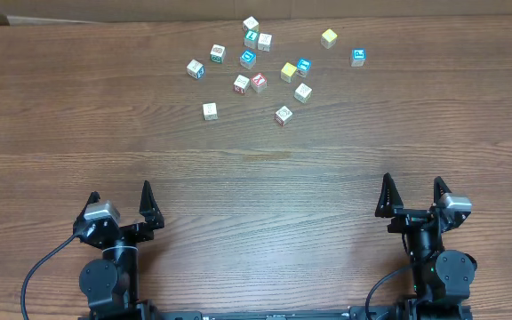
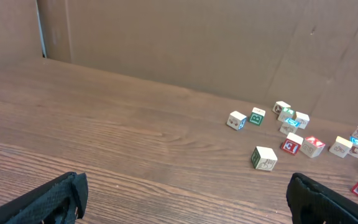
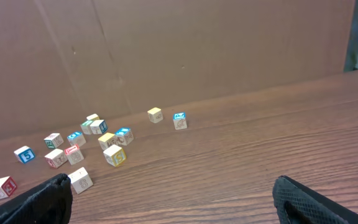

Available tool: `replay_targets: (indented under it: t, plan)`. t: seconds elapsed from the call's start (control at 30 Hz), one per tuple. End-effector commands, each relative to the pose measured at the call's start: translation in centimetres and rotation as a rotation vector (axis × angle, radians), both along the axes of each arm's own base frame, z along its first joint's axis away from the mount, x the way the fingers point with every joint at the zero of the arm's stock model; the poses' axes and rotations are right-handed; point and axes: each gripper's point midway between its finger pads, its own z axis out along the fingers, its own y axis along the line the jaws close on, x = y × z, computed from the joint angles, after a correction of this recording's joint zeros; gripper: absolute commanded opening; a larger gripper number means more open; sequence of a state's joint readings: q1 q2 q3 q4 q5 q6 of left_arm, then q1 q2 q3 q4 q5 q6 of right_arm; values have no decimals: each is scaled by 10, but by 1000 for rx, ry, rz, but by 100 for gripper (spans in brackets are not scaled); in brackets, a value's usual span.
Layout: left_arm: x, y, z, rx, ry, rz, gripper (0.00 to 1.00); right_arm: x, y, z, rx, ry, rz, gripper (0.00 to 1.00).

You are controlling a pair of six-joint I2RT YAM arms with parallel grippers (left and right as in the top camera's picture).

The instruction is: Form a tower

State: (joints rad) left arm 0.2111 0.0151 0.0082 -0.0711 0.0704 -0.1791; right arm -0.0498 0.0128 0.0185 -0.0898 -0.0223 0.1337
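Observation:
No tower stands anywhere; several small pale letter cubes lie loose, scattered at the far middle of the wooden table (image 1: 256, 196). Among them are a yellow cube (image 1: 329, 37), a blue-faced cube (image 1: 358, 56) and a red-faced cube (image 1: 259, 83). Closest to the arms are a pale cube (image 1: 210, 110) and another (image 1: 283, 115). My left gripper (image 1: 120, 190) is open at the near left, far from the cubes, holding nothing. My right gripper (image 1: 412, 179) is open at the near right, likewise holding nothing. The left wrist view shows the nearest cube (image 2: 265, 157) well ahead of the left gripper (image 2: 185, 186).
A brown cardboard wall (image 2: 166, 43) rises behind the table's far edge, just beyond the cubes. In the right wrist view a pale cube (image 3: 81, 180) lies ahead of the left fingertip (image 3: 55, 190) of the right gripper (image 3: 171, 183). Bare wood separates arms and cubes.

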Motion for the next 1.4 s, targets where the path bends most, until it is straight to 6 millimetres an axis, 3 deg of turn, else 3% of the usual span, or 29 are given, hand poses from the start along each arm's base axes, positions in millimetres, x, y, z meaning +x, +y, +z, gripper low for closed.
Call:
replay_targets:
  t: [0.0, 1.27, 1.37]
  plan:
    - [0, 0, 0, 23, -1, -2, 100, 0, 2, -1, -5, -6, 10, 100]
    - [0, -4, 0, 25, -2, -9, 99, 0, 2, -1, -5, -6, 10, 100]
    - [2, -15, 10, 25, -42, -75, 100, 0, 2, -1, -5, -6, 10, 100]
